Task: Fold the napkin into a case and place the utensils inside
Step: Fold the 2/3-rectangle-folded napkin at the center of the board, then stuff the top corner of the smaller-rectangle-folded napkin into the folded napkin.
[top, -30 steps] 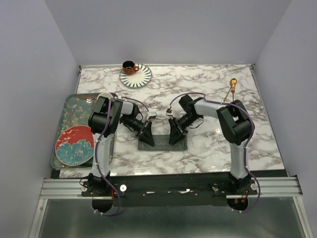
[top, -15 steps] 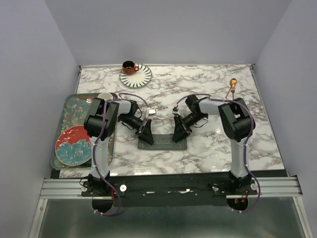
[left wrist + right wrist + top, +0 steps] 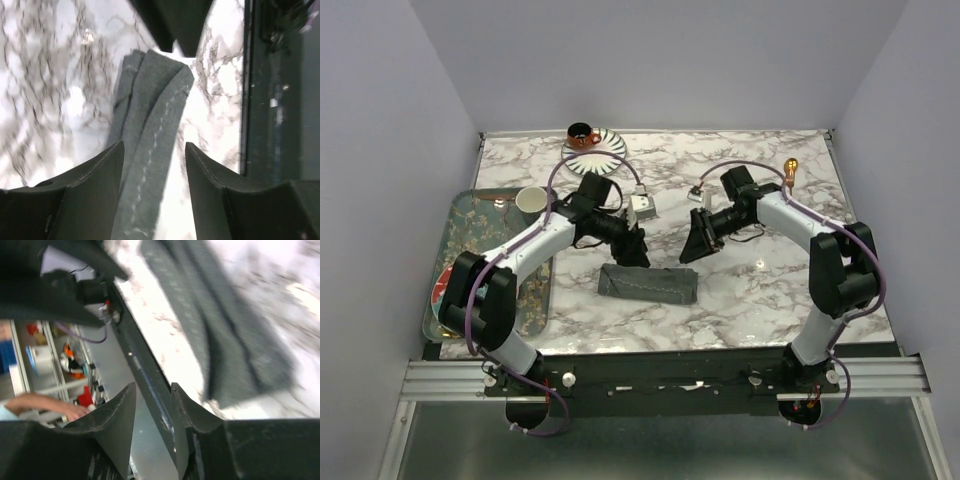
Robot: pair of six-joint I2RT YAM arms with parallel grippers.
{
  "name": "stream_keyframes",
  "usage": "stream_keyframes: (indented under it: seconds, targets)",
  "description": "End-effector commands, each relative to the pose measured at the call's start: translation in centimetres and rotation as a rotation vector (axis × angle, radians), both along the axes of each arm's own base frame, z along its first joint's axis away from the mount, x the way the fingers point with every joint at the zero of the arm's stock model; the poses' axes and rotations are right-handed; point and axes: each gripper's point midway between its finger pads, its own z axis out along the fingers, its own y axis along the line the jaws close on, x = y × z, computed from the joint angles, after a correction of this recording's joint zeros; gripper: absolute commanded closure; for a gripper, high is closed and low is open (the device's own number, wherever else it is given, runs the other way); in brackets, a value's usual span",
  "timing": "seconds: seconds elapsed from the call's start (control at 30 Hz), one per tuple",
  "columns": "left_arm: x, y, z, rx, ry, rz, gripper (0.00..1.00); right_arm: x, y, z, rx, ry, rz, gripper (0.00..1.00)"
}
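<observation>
left gripper (image 3: 632,245) hangs just over the far long edge of the napkin (image 3: 648,284). its fingers (image 3: 90,190) are apart and nothing is between them. right gripper (image 3: 699,242) hangs near the napkin's other end, with its fingers a little apart, and it holds nothing too.

the napkin lies flat on the table (image 3: 740,160), near the front and between the two arms. it is folded into a long thin shape with layers of cloth on top of each other. i think the case is made, and that is why both grippers are free.

one gold utensil (image 3: 788,172) lies by the back right edge, well apart from the napkin. i cannot see a second one. the right gripper is closer, so it should fetch it. the layers lie shut, so sliding a utensil in may be tricky.
</observation>
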Motion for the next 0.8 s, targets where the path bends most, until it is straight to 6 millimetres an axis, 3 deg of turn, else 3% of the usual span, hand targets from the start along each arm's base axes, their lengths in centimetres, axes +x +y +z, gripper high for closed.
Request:
stream_keyframes:
  seconds: [0.0,0.07,0.13,0.23,0.43,0.63,0.77]
  targets:
    - [1.9,-3.1,-1.9,0.061,-0.302,-0.115,0.34,1.9,-3.4,-3.5,-0.137,0.022,-0.125,0.59]
    - [1.1,-4.5,-2.7,0.077,-0.319,-0.174,0.24,2.5,-4.1,-4.3,-0.175,0.015,-0.155,0.61]
    - [0.3,-5.6,-3.5,0.099,-0.37,-0.231,0.23,3.1,-4.6,-4.9,-0.198,0.009,-0.177,0.63]
    - [0.1,-6.7,-4.1,0.109,-0.412,-0.279,0.28,3.5,-4.6,-5.5,-0.207,0.014,-0.181,0.66]
    - [-2.1,-9.0,-5.2,0.107,-0.419,-0.387,0.47,3.5,-4.2,-6.1,-0.189,0.043,-0.173,0.66]
    - [-3.6,-9.5,-6.6,0.123,-0.379,-0.446,0.48,3.0,-4.0,-6.8,-0.181,0.072,-0.162,0.63]
    - [-4.3,-9.5,-7.6,0.147,-0.351,-0.479,0.52,2.5,-4.1,-7.3,-0.18,0.085,-0.149,0.54]
